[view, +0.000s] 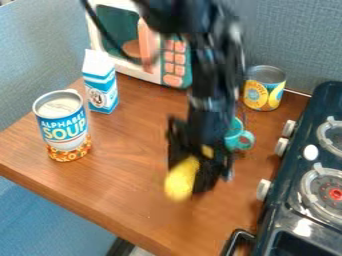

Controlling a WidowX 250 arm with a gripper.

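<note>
Yellow object against a brown wooden table.

A rounded yellow object slants in the hand.

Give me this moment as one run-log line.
gripper: holding yellow item, identity unclear | position: over wooden table | nearby: teal cup | beyond: toy microwave

The arm is black, built of chunky, angular segments, with paler grey glints along its side just right of the microwave. A thin black cable curves across the microwave's front. Below the microwave, the gripper is black too, its outline jagged and blurred.
</note>
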